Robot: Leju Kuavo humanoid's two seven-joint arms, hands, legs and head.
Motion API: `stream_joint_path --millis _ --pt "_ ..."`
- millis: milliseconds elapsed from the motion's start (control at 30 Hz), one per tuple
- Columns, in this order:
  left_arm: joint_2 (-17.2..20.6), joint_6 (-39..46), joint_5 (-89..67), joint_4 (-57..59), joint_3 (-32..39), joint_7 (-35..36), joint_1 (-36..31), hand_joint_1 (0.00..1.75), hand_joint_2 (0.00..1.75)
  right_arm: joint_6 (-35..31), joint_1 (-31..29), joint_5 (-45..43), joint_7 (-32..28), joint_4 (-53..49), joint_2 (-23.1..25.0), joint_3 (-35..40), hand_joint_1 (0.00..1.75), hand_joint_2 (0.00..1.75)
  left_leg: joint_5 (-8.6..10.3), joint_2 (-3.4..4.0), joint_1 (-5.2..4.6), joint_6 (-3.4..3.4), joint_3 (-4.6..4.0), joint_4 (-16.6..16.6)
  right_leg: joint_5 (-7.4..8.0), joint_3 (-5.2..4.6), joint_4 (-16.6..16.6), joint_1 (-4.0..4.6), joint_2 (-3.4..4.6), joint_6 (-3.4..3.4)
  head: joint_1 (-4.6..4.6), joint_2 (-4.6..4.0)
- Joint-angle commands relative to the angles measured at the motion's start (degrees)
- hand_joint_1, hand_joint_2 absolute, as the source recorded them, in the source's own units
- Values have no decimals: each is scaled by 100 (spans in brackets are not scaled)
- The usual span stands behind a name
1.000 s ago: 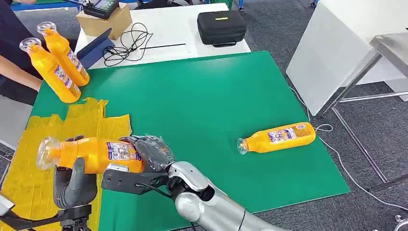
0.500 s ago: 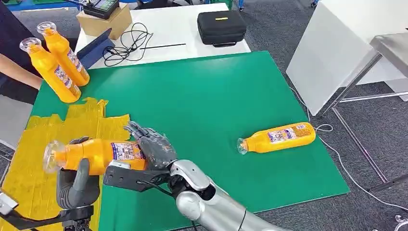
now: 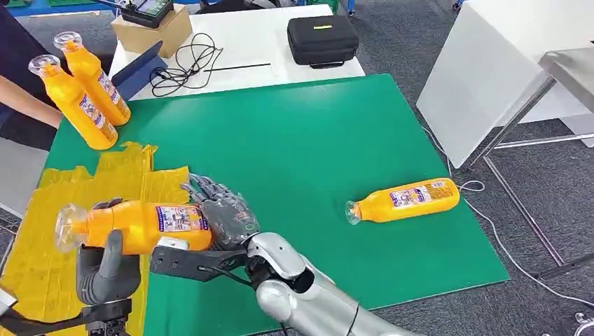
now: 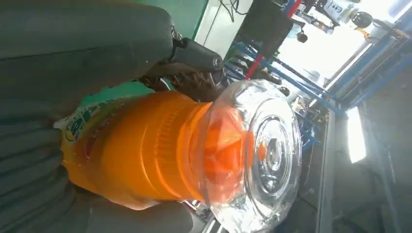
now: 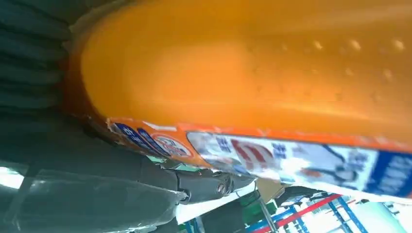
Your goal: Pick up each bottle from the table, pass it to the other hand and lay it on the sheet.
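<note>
My left hand (image 3: 105,269) grips an orange bottle (image 3: 140,224) near its neck and holds it level above the yellow sheet (image 3: 119,175). The clear cap points left. In the left wrist view the bottle (image 4: 145,145) sits cap-on against my left hand (image 4: 48,73). My right hand (image 3: 224,213) is at the bottle's base with its fingers spread and stretched past it, not wrapped round it. The right wrist view has the bottle's (image 5: 243,63) body and label very close. A second orange bottle (image 3: 405,200) lies on its side on the green mat (image 3: 294,140), far right.
Two more orange bottles (image 3: 73,105) (image 3: 94,77) stand at the mat's back left corner, beside a person's arm (image 3: 21,112). Behind the mat a white table holds a black case (image 3: 322,38), cables (image 3: 182,66) and a cardboard box (image 3: 150,31).
My right hand's fingers have come off the bottle's base and spread out. The left hand keeps hold of the bottle, which has barely shifted.
</note>
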Motion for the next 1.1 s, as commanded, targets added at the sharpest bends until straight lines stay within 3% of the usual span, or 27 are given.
stream_joint_path --millis 33,467,1100 --pt "-58 154 62 -81 489 -80 125 175 175 244 -84 -50 -113 -149 -273 221 0 0 -11 14 2 -8 28 -4 -8 25 -3 3 5 -5 0 0" --pt "-155 162 44 -295 926 -337 558 175 175 156 353 264 -543 -1172 -758 297 0 0 -9 6 1 -6 23 -3 -9 22 -4 2 -2 -3 2 0" --pt "-237 -38 -7 -165 993 -324 613 175 175 134 467 310 -659 -1197 -785 191 0 0 -13 11 1 -9 36 -4 -13 33 -3 3 0 -6 0 0"
